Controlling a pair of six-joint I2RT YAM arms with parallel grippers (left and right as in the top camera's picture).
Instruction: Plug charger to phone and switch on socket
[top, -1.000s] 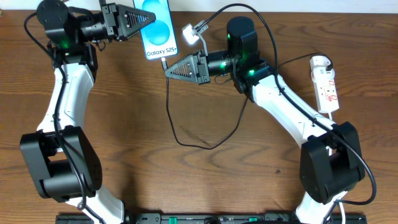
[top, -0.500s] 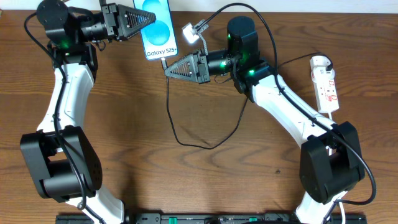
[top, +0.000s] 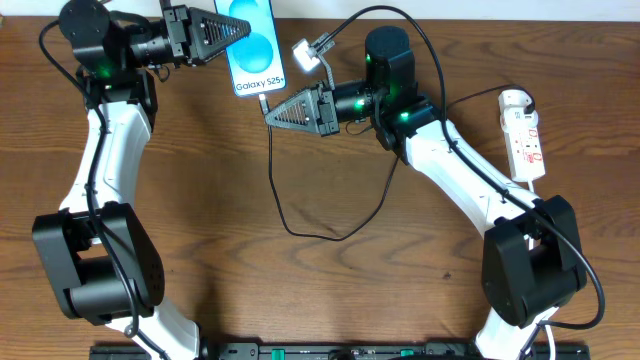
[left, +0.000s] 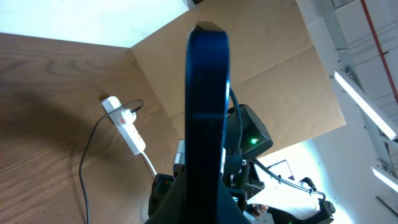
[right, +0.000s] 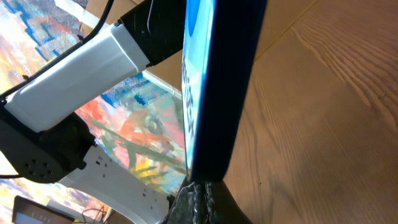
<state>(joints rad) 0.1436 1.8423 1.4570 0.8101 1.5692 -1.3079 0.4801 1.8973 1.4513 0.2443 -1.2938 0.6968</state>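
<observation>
My left hand (top: 232, 28) clamps the phone (top: 252, 45); my right hand (top: 270, 112) pinches the charger (top: 273, 165) tip at the phone's edge. A skewed push could bend the tip.

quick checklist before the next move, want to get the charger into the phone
1. Phone gripped by left gripper: ok.
2. Charger tip held in right gripper: ok, fingers look closed on it.
3. Tip lined up at the phone's bottom edge: ok.
4. Tip seated in the port: cannot tell.
5. Cable slack: ok, loose loop on the table.
6. Socket switched on: cannot tell.
</observation>
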